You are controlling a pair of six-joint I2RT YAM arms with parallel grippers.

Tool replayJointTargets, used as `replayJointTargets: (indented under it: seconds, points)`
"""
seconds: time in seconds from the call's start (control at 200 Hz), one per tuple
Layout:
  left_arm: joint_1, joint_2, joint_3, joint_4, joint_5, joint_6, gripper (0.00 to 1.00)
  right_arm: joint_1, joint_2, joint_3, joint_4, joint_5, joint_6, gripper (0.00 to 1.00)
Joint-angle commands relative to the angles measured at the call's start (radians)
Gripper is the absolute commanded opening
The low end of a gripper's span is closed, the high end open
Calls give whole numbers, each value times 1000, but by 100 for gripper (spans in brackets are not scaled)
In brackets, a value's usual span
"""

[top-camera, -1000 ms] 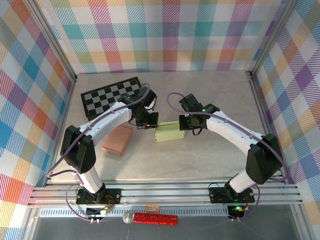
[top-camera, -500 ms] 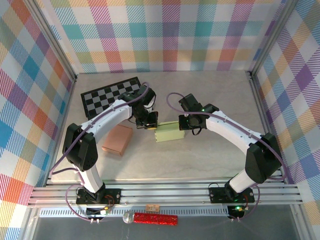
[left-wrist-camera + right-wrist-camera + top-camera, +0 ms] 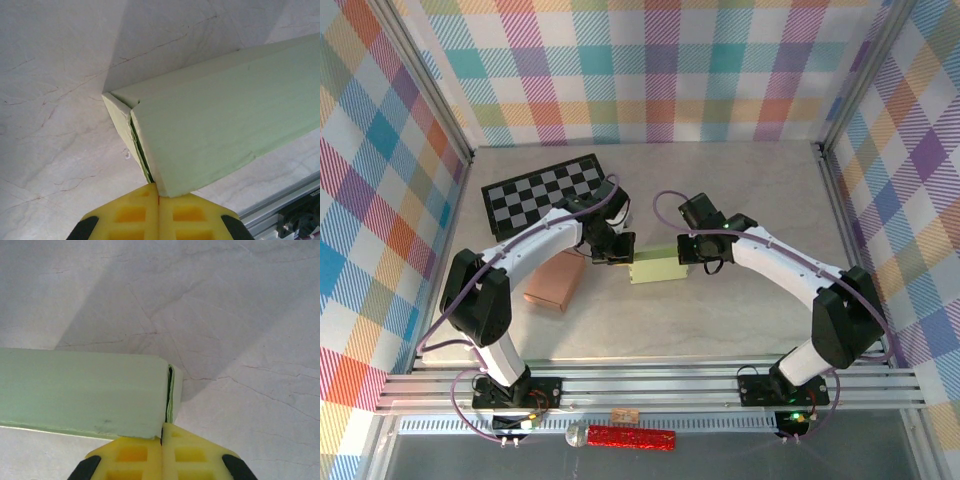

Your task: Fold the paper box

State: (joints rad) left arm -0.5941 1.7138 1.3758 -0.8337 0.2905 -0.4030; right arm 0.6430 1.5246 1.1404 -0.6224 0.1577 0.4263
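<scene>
Green paper box (image 3: 658, 268) in middle of the worktop (image 3: 750, 200), left gripper (image 3: 158, 196) closed, tips at one end flap, right gripper (image 3: 161, 432) closed at the other end

The top external camera sits high behind the two white arms (image 3: 532, 248), looking steeply down on the whole pale marbled tabletop (image 3: 750, 200), arm bases at the frame's bottom; each wrist camera looks down from very close, the left gripper (image 3: 159, 197) and right gripper (image 3: 161, 440) at bottom centre; all three views share the pale green folded paper box (image 3: 657, 268), one end per wrist view.
</scene>
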Motion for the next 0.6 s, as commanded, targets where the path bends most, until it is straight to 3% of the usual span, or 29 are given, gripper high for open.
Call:
replayJointTargets:
  seconds: [0.0,0.155,0.3,0.595]
  points:
    - [-10,-23,-26,4,-8,11,0,10,-35,-13,-15,-41,8,2]
    - [-22,-37,-51,20,-24,7,0,9,-81,-7,-64,-80,99,28]
    - [-33,-61,-74,34,-44,0,0,-7,-152,3,-117,-136,269,46]
    - [-57,-70,-81,47,-52,-10,0,-115,-201,-36,26,-324,669,59]
